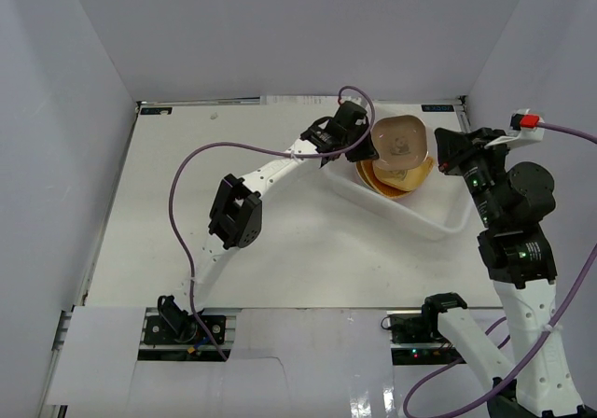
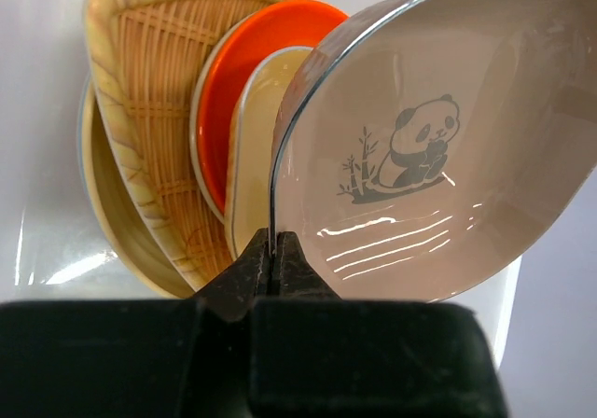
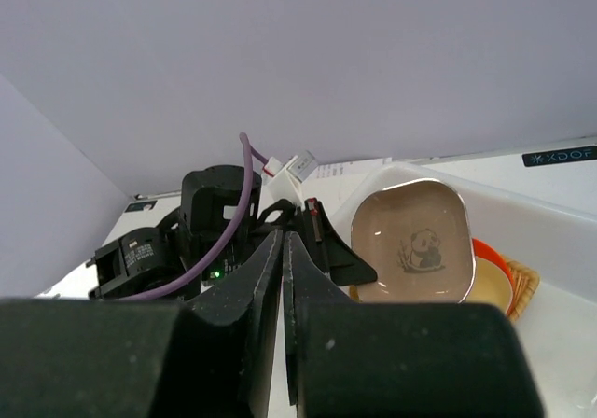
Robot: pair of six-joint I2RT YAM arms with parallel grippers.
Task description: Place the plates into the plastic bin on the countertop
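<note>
My left gripper (image 1: 362, 127) (image 2: 271, 250) is shut on the rim of a brown rounded-square plate with a panda print (image 1: 399, 143) (image 2: 438, 157) (image 3: 415, 241). It holds the plate tilted on edge above the white plastic bin (image 1: 438, 220) (image 3: 532, 203) on the countertop (image 1: 187, 231). Beneath it in the bin lie stacked plates: a fan-shaped woven-look one (image 2: 149, 110), a red-orange one (image 2: 233, 73), a cream one (image 2: 252, 147) and a tan one (image 2: 103, 213). My right gripper (image 1: 442, 155) (image 3: 283, 241) is shut on nothing, just right of the held plate.
Grey walls (image 1: 65, 110) close in the countertop on three sides. The bin sits at the back right, near the right wall. A purple cable (image 1: 182, 194) loops off the left arm over the left half of the surface.
</note>
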